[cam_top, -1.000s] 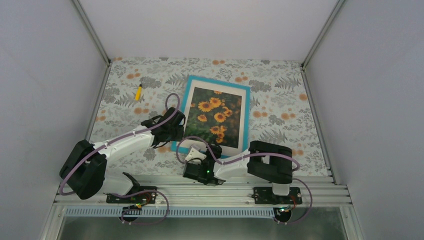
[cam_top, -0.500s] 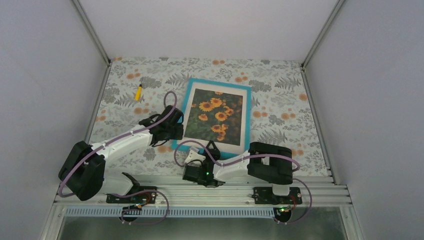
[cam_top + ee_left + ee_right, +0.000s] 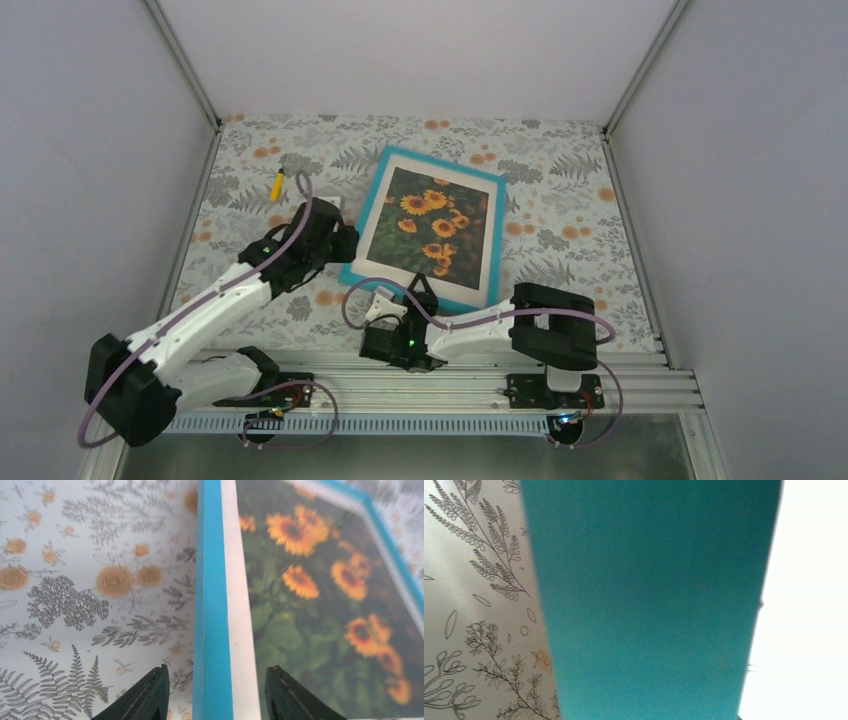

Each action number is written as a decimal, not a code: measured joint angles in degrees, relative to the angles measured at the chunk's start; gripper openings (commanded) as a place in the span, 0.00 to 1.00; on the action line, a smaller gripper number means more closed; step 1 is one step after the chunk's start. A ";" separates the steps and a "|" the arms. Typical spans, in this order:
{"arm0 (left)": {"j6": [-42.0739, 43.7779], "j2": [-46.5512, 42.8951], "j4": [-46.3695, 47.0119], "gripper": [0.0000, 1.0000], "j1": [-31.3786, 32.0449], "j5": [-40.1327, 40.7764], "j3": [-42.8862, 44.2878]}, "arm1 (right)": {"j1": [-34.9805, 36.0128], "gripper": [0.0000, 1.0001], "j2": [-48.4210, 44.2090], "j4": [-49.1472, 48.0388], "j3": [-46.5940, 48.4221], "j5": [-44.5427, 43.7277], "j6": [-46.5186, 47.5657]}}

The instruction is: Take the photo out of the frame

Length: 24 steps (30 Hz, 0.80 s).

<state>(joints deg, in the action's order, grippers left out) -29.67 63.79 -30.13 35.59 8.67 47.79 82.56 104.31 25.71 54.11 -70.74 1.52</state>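
The left gripper (image 3: 217,672) is half open above the frame (image 3: 210,580) edge, so a crooked squeeze could push the frame away.

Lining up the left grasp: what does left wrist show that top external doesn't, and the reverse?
Only left wrist: the left gripper open, its fingers either side of the frame's turquoise border. Only top external: the whole frame outline, the right gripper at its near edge, a small yellow object far left. Both: the photo inside, face up.
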 measured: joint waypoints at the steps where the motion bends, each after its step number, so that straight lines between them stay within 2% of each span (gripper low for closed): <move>1: -0.02 -1.40 -0.04 0.54 -0.20 0.00 0.20 | 0.00 0.04 -0.37 0.28 0.09 0.00 0.04; 7: -2.34 -11.63 -0.63 0.66 -0.61 1.97 0.42 | -0.02 0.04 -3.82 0.44 0.09 -0.07 1.95; 11: -4.42 -18.60 -1.38 0.70 -0.61 4.17 0.35 | -0.07 0.04 -8.37 -2.89 -0.15 0.13 6.36; 15: -6.80 -26.60 -1.53 0.81 -0.61 6.47 -0.72 | -0.09 0.04 -15.76 -13.22 -2.47 2.21 12.39; 20: -8.59 -32.41 -1.51 0.91 -0.74 8.66 -2.67 | -0.28 0.04 -22.64 -26.14 -4.46 7.21 17.53; 24: -9.57 -35.52 -1.49 0.95 -0.76 9.94 -4.15 | -1.44 0.04 -26.34 -33.73 -5.86 12.76 19.58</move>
<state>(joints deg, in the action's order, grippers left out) -39.24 28.27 -31.62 34.83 18.61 43.64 81.12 77.97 -8.01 48.25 -57.98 21.10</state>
